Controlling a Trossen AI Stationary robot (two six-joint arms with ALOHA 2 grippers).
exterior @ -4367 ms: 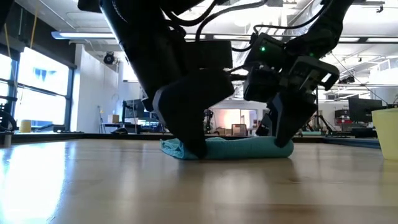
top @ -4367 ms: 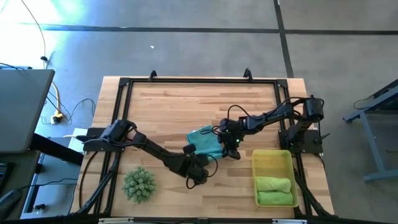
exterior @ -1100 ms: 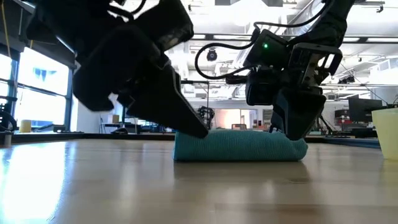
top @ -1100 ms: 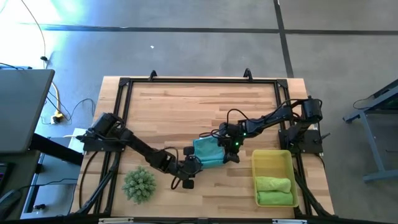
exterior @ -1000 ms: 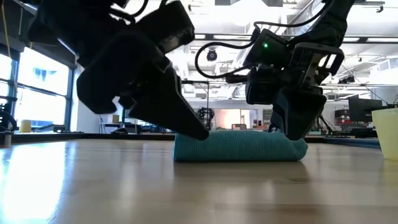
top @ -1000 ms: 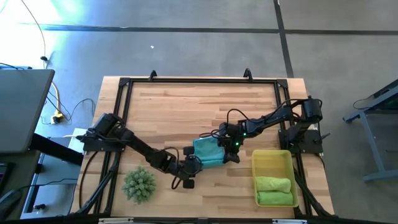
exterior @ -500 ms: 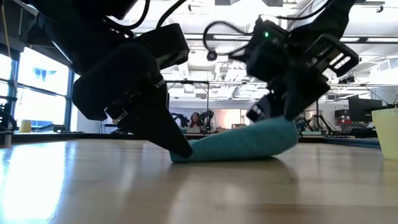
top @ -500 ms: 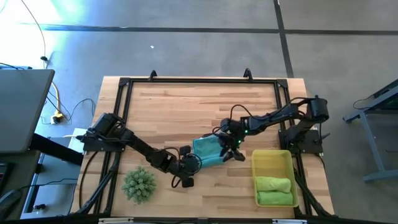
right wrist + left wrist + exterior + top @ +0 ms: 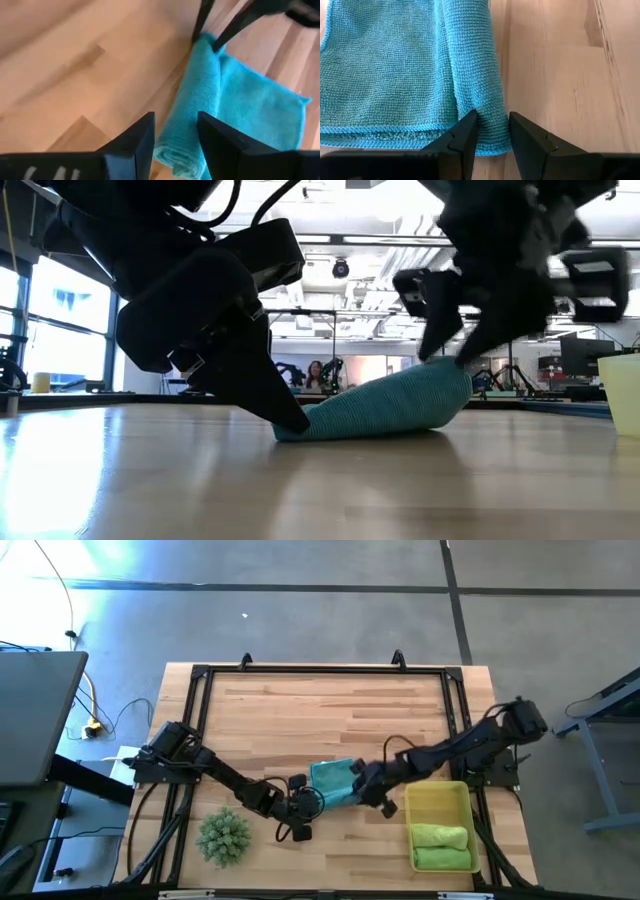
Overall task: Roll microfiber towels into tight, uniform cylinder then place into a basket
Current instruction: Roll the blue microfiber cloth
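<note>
The teal towel (image 9: 333,783) lies half rolled on the wooden table (image 9: 300,710), near the middle between the two arms, with its rolled edge toward the front and a flat flap behind. Compared with the view one second earlier, its right end has risen off the table, so the roll now slopes upward toward the right in the low view (image 9: 385,408), and the right arm has risen and turned its wrist at that end.

The left gripper (image 9: 492,131) is part open around the left end of the roll, one finger (image 9: 465,135) on each side of the fold. That arm reaches low across the table from the left edge, its wrist near the tabletop.

The right gripper (image 9: 175,135) straddles the raised right end with its fingers apart; whether they press the cloth cannot be told. That arm stretches from the right edge, just beside the yellow basket (image 9: 437,795), which holds two green rolled towels (image 9: 440,846). A spiky green ball (image 9: 224,836) rests at front left.
</note>
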